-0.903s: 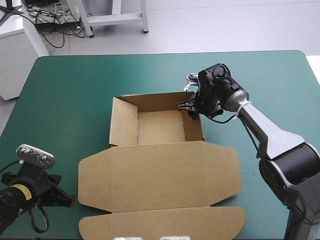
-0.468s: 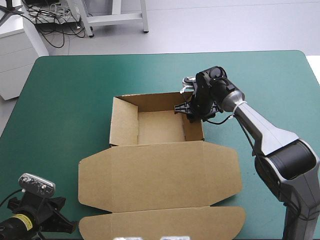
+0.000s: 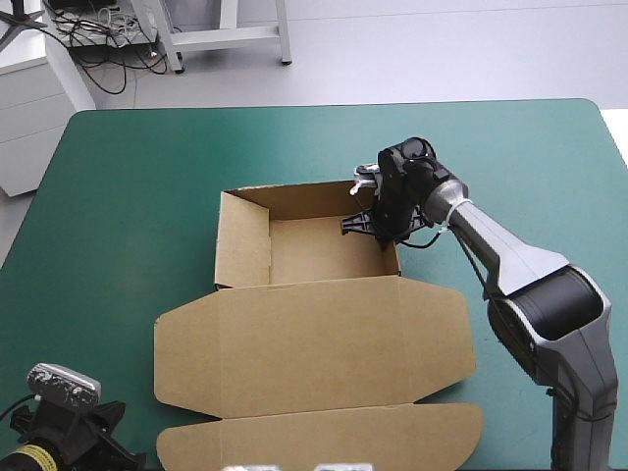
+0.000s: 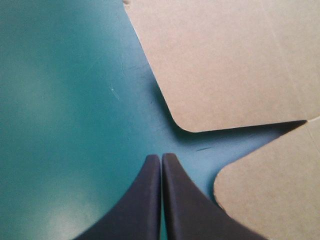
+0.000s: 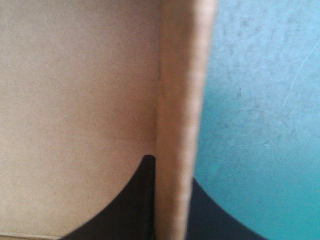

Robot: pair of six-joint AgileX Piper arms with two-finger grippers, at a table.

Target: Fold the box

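Two grippers: right gripper (image 5: pixel 170 169) pinches the brown box's (image 3: pixel 312 345) raised side wall (image 5: pixel 181 90), bare teal-green cover (image 3: pixel 128 186) beside it; left gripper (image 4: pixel 161 156) pressed together over cover, lid's (image 4: pixel 225 65) rounded corners just ahead.

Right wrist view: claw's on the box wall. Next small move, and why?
Probably press the right claw down a touch to seat the right wall of the box: the claw pinches that upright wall, one finger inside, one outside; the lid lies flat.
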